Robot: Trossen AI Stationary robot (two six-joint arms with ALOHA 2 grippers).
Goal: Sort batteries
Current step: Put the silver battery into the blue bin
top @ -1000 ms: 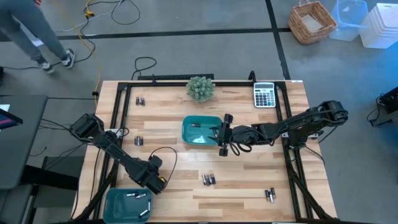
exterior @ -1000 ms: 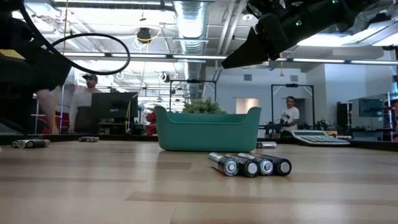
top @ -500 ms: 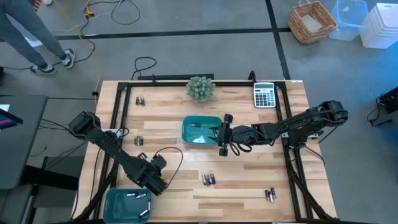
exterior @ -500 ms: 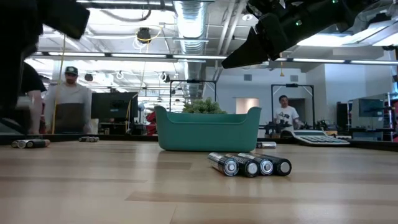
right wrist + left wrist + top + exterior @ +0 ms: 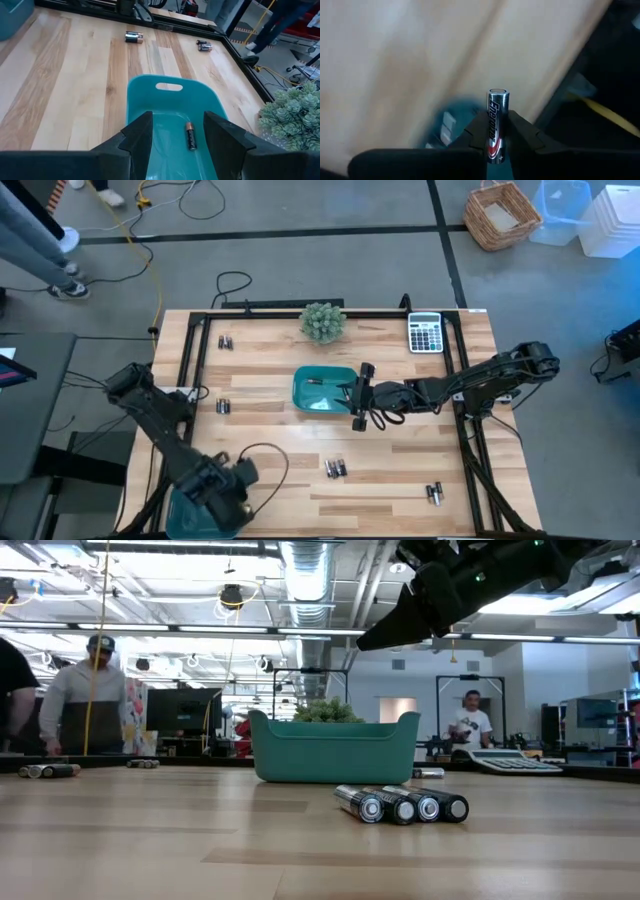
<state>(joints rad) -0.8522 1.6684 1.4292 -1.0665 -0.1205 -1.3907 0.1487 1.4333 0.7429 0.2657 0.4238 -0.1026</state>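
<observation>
left gripper point(image 5: 494, 134) clamps one battery point(image 5: 495, 122) between its dark fingers point(image 5: 473, 134), cell end-on upward. blurred wooden table point(image 5: 410, 65) behind; teal tray point(image 5: 452, 120) partly visible.

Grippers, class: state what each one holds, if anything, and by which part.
The left gripper clamps a dark cylindrical battery by its lower half, its top end free. The right gripper is open and empty above the teal plastic tray.

A teal tray point(image 5: 172, 107) on the pale striped wooden table point(image 5: 75, 90); black-and-silver battery point(image 5: 496, 125) with red swoosh.
</observation>
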